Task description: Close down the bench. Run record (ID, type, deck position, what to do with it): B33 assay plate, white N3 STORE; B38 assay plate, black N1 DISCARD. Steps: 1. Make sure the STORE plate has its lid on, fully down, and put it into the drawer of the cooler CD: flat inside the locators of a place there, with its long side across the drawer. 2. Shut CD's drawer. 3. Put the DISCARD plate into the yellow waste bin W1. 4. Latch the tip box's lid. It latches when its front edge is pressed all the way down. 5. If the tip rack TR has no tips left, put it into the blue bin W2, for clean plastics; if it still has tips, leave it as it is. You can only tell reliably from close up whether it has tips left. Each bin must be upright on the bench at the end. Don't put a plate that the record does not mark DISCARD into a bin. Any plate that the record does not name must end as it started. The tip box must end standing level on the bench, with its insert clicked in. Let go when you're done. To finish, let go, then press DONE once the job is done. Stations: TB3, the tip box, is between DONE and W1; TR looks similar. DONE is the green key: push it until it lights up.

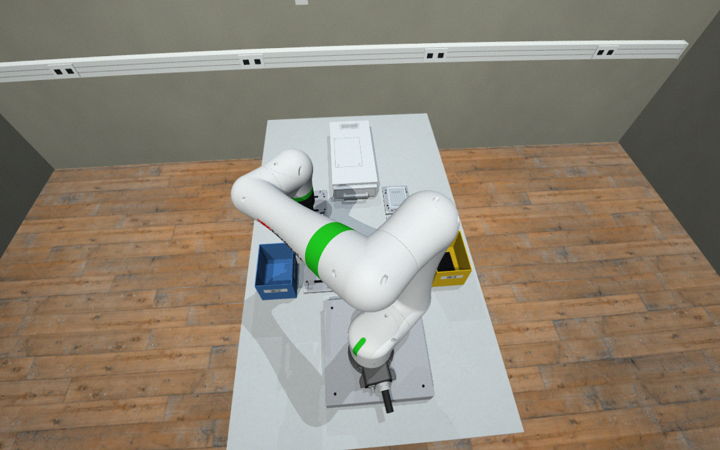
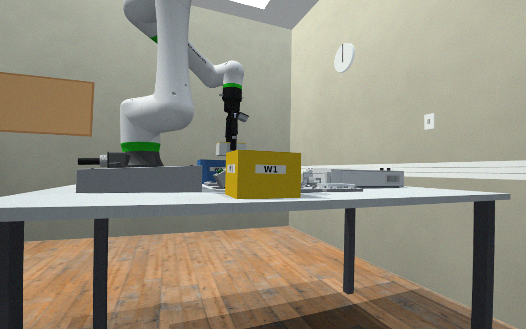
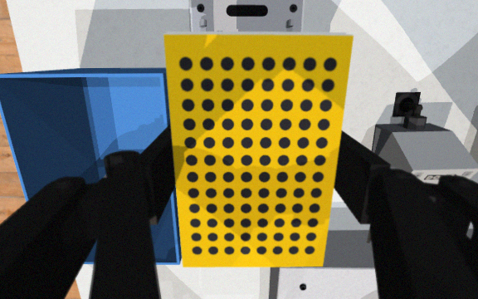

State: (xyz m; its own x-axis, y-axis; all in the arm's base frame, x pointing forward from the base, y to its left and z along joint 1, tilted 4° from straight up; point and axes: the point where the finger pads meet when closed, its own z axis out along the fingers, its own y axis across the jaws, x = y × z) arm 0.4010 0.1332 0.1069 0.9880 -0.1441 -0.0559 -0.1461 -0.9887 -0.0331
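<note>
My gripper (image 3: 251, 144) is shut on the tip rack TR (image 3: 256, 149), one finger on each long side. The rack has a yellow top with rows of holes, and all the holes I see look dark. I hold it above the bench, with its left edge over the right wall of the blue bin W2 (image 3: 85, 166). In the side view the rack (image 2: 229, 148) hangs under the gripper (image 2: 231, 137), higher than the bin rims. The blue bin (image 1: 277, 270) stands upright, and I see nothing inside it.
The yellow bin W1 (image 2: 263, 173) stands upright at the bench's right edge (image 1: 452, 260) with something dark inside. The cooler CD (image 1: 353, 159) is at the back. A white plate (image 1: 395, 197) lies to its right. A grey box (image 3: 426, 154) sits right of the rack.
</note>
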